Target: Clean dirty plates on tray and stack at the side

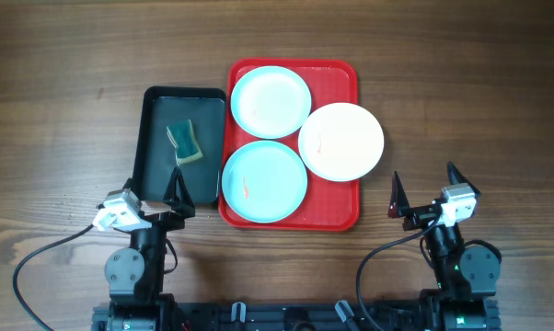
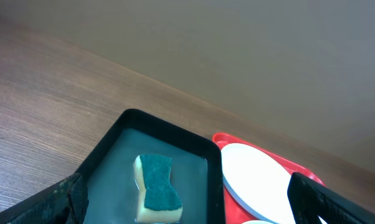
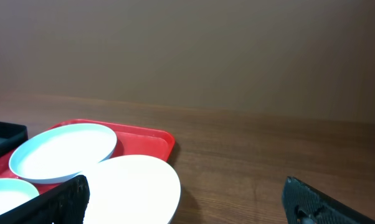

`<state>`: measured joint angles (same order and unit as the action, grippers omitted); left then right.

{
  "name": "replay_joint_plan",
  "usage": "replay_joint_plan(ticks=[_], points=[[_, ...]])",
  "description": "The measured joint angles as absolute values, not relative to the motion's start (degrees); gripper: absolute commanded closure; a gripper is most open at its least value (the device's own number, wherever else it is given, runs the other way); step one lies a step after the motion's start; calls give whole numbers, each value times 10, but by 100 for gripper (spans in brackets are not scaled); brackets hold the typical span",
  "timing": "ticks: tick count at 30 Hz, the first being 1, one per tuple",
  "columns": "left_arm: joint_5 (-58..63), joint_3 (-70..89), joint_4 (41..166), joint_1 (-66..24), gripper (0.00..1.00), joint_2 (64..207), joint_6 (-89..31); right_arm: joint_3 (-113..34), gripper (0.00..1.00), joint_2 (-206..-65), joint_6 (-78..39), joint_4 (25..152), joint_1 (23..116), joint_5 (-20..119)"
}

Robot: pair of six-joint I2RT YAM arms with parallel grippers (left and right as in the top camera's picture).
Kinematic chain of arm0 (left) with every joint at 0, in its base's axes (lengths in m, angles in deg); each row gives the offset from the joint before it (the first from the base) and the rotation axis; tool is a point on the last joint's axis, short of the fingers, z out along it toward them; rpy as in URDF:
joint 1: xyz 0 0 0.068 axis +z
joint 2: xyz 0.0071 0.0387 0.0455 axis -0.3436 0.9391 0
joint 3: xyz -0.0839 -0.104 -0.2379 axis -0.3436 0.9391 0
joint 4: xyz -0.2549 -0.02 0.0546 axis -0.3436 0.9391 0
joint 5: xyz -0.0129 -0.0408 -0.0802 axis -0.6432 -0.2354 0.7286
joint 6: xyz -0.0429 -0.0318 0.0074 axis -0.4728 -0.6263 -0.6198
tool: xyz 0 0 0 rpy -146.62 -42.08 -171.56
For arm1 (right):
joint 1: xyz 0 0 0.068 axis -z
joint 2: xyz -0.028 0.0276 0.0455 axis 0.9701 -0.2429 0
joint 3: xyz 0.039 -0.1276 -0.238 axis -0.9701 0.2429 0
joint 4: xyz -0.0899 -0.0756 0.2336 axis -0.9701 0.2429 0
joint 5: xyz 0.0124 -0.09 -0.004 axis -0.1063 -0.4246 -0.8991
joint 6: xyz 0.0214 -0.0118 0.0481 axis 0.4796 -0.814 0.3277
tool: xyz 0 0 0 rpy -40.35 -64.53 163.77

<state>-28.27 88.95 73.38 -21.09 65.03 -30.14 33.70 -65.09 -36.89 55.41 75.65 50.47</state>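
Note:
The red tray (image 1: 341, 210) lies at the table's middle. On it are a pale-blue plate (image 1: 271, 101) at the back, a pale-blue plate (image 1: 264, 181) with an orange smear at the front, and a white plate (image 1: 341, 141) overhanging the tray's right rim. My left gripper (image 1: 153, 195) is open and empty at the front of the black tray. My right gripper (image 1: 426, 191) is open and empty, right of the red tray. The right wrist view shows the white plate (image 3: 128, 186) and the back blue plate (image 3: 63, 151).
A narrower black tray (image 1: 157, 138) left of the red tray holds a green-and-yellow sponge (image 1: 186, 142), also seen in the left wrist view (image 2: 157, 190). Bare wooden table (image 1: 461, 101) lies to the right and the left.

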Motion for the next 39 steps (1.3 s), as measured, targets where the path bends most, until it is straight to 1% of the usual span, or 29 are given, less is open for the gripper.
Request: replay_joint_plan(ticks=[6,39], points=[[-283,889,734,-211,0,650,-301,337,0,-676,-369,553,756,505],[-283,889,734,-211,0,650,-301,337,0,-676,-369,553,756,505]])
